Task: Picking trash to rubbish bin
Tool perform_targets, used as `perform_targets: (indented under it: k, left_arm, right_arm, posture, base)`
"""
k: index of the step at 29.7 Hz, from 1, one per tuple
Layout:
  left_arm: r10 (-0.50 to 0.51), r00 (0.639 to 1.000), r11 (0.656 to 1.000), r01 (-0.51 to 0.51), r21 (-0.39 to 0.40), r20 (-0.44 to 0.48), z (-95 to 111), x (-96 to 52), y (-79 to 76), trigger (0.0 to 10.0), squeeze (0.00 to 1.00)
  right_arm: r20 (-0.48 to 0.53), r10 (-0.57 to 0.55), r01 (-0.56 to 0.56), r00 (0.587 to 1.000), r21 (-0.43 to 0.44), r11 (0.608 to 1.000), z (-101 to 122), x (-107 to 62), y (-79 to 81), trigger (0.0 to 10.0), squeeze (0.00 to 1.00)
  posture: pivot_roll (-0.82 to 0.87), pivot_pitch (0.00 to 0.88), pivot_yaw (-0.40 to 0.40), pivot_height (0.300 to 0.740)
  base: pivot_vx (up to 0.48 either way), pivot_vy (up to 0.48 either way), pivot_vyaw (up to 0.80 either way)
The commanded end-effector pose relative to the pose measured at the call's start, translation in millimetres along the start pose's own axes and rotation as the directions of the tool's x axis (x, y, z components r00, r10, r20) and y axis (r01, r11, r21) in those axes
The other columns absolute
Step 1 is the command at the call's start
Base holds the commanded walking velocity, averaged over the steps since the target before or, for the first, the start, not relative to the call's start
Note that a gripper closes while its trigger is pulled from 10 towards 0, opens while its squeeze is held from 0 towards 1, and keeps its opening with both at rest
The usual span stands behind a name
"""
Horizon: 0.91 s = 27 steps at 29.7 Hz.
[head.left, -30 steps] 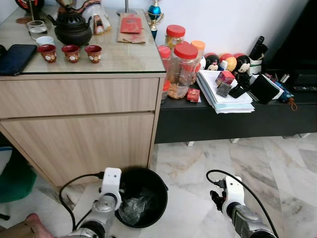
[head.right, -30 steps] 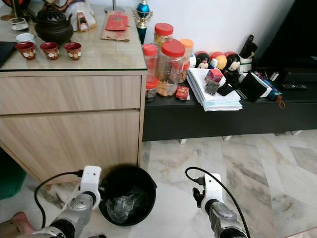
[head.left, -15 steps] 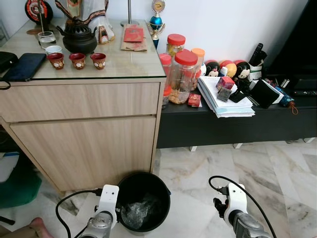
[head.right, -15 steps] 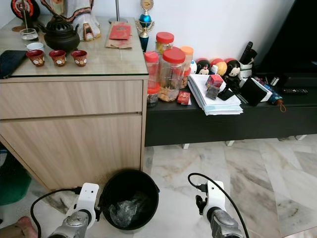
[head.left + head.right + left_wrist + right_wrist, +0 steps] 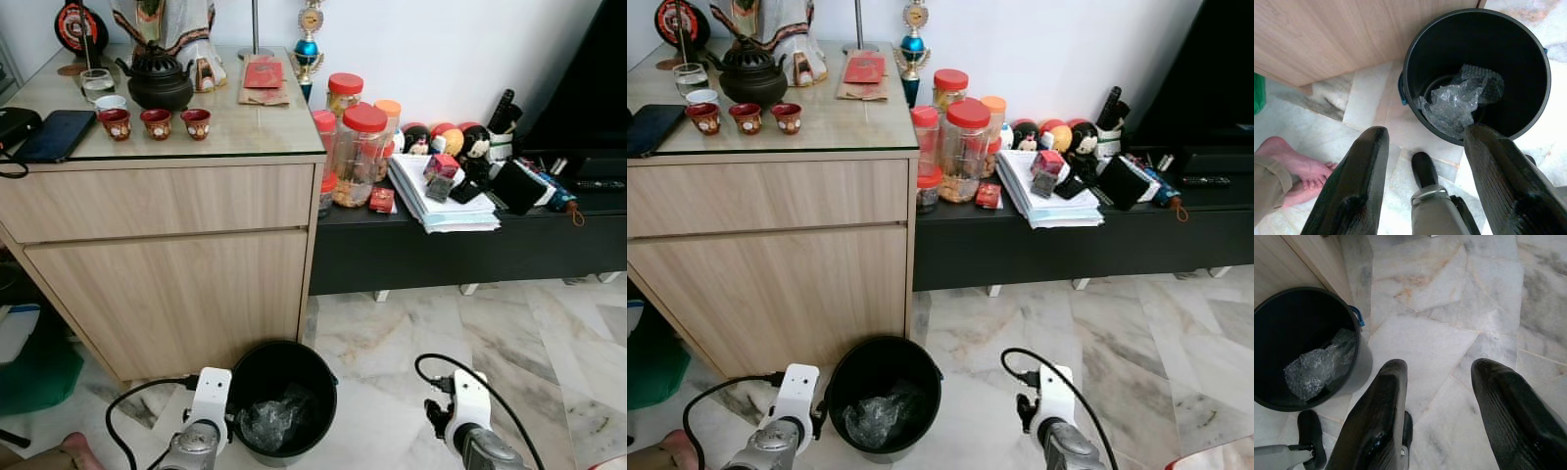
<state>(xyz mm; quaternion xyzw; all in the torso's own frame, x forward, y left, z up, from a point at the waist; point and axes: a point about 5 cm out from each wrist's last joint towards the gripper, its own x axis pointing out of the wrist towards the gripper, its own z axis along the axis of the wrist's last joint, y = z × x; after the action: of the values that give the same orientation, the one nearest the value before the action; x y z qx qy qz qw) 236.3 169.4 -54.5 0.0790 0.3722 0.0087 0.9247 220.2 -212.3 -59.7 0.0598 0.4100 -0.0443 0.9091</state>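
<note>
Left gripper [image 5: 1422, 186] hangs low, fingers spread apart and holding nothing, just beside the near-left rim of the black rubbish bin [image 5: 284, 358]; in the left wrist view the bin [image 5: 1415, 54] sits just beyond the fingertips [image 5: 1374, 147]. Crumpled clear plastic trash [image 5: 1459, 100] lies on the bin bottom, apart from the gripper, also visible from the head camera [image 5: 266, 419]. Right gripper [image 5: 1437, 416] also wide apart and empty, hanging over bare marble floor [image 5: 1449, 308] to the right of the bin, well clear of its rim; its wrist housing [image 5: 464, 400] shows white with a black cable. Bin has a small blue handle tab [image 5: 1355, 313] on its side and stands on the floor against the front of a light wood cabinet [image 5: 167, 264]. A person's bare foot [image 5: 1290, 164] is on the floor near the left arm. Cabinet top carries a black teapot [image 5: 155, 80], three small red cups [image 5: 155, 122] and a dark phone [image 5: 54, 135]. To the right, a low black shelf [image 5: 460, 245] holds red-lidded jars [image 5: 359, 147], a stack of papers [image 5: 441, 191] and small toys [image 5: 446, 137].
</note>
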Motion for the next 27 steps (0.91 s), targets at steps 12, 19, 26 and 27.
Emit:
perform_targets:
  k: [12,19,26,27]
  left_arm:
    - [-0.009,1.0,1.0,0.009,-0.015,-0.001,-1.0,-0.3,-1.5,10.0,0.0]
    - [-0.007,1.0,1.0,0.007,-0.023,0.003,0.5,0.0,-1.9,10.0,0.0]
    - [-0.005,1.0,1.0,0.006,-0.025,0.009,2.4,0.4,-2.0,10.0,0.0]
    - [-0.006,1.0,1.0,0.007,-0.025,0.011,2.7,0.4,-2.1,10.0,0.0]
  right_arm:
    - [-0.007,-0.018,0.018,1.0,0.016,1.0,-1.6,-1.1,-5.6,10.0,0.0]
    - [-0.007,-0.014,0.015,1.0,0.014,1.0,-0.9,-1.0,-5.9,10.0,0.0]
    - [-0.006,-0.016,0.016,1.0,0.014,1.0,-0.9,-1.2,-6.5,10.0,0.0]
    - [-0.006,-0.016,0.016,1.0,0.014,1.0,-0.7,-1.2,-6.7,10.0,0.0]
  posture:
    - [0.0,0.003,-0.109,0.74]
    - [0.0,0.006,-0.113,0.74]
    - [0.0,0.006,-0.115,0.74]
    - [0.0,0.006,-0.115,0.74]
  base:
    - [0.0,0.0,0.0]
    - [0.0,0.0,0.0]
    - [0.0,0.0,0.0]
    - [0.0,0.0,0.0]
